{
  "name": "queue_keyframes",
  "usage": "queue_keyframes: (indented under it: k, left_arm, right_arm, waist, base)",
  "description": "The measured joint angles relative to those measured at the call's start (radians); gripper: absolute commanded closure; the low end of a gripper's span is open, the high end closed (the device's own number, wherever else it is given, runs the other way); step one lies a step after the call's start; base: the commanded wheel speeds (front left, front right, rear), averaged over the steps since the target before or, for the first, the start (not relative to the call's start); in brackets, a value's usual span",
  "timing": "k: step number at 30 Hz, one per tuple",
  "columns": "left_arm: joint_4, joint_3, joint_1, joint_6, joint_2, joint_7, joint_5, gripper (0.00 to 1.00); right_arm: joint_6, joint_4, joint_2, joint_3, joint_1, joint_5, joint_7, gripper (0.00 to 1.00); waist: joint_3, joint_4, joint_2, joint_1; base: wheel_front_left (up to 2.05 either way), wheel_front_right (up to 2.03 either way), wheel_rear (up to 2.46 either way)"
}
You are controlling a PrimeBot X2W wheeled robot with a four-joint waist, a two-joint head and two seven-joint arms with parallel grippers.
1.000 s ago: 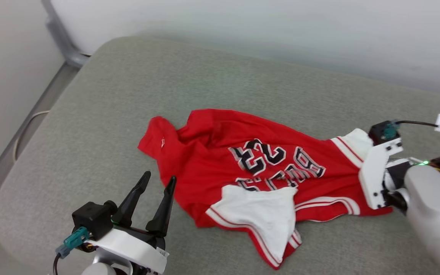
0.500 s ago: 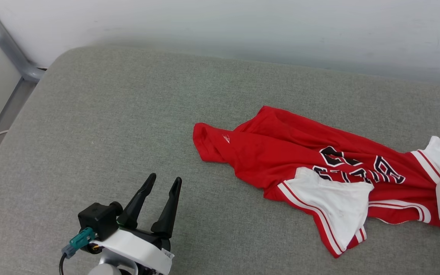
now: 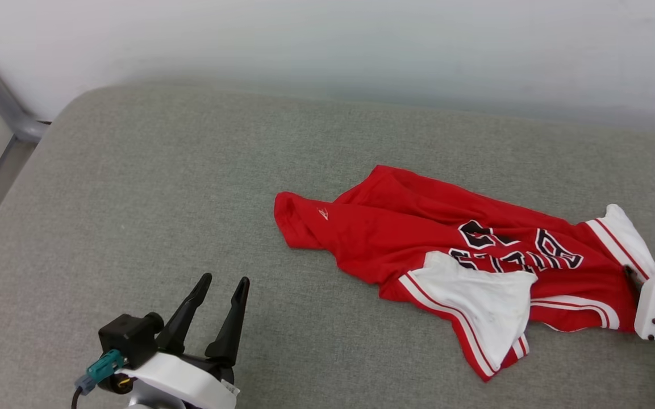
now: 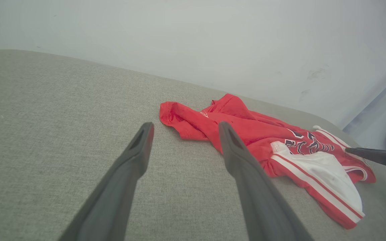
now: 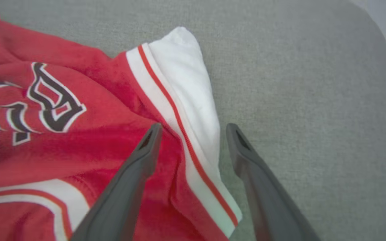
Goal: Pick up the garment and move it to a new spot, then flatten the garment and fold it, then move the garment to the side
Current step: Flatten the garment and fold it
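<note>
On the grey cushion (image 3: pixel 134 187) the garment (image 3: pixel 418 244) lies bunched, the right gripper (image 5: pixel 193 129) gaping empty astride its white sleeve (image 5: pixel 186 77), the left gripper (image 3: pixel 225 279) open and idle well apart; I'd grip opposite edges and draw outward.

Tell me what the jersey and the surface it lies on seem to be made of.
Jersey: soft matte knit fabric, probably synthetic; it lies limp in folds, and the right wrist view shows a smooth surface. Surface: grey woven upholstery over padding, most likely; fine flecked weave and a rounded, cushioned edge.
</note>
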Motion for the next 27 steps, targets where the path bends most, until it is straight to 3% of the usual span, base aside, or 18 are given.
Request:
queue_keyframes:
  k: [7,11,14,19,27]
  left_arm:
    - [-0.029,0.016,0.017,0.0,0.019,0.0,0.006,0.0]
    - [-0.04,0.015,0.019,0.0,0.031,0.0,0.014,0.0]
    - [-0.047,0.015,0.019,0.0,0.038,0.0,0.015,0.0]
    - [-0.05,0.012,0.015,0.0,0.047,0.0,0.015,0.0]
    - [-0.063,0.004,0.018,0.0,0.046,0.0,0.021,0.0]
  right_arm:
    - [0.0,-0.176,-0.02,-0.06,0.143,0.007,-0.243,0.0]
    - [0.0,-0.342,-0.02,-0.116,0.284,0.001,-0.287,0.0]
    - [0.0,-0.543,-0.007,-0.235,0.416,-0.034,-0.291,0.0]
    - [0.0,-0.856,0.113,-0.402,0.648,-0.155,-0.291,0.0]
    - [0.0,-1.087,0.242,-0.459,0.818,-0.214,-0.292,0.0]
  waist:
    - [-0.018,-0.035,0.0,0.0]
    - [-0.015,-0.051,0.0,0.0]
    - [-0.01,-0.063,0.0,0.0]
    - [-0.003,-0.083,0.0,0.0]
    - [-0.009,-0.099,0.0,0.0]
  base:
    - [0.0,0.0,0.0]
    - [0.0,0.0,0.0]
    - [0.0,0.0,0.0]
    - [0.0,0.0,0.0]
    - [0.0,0.0,0.0]
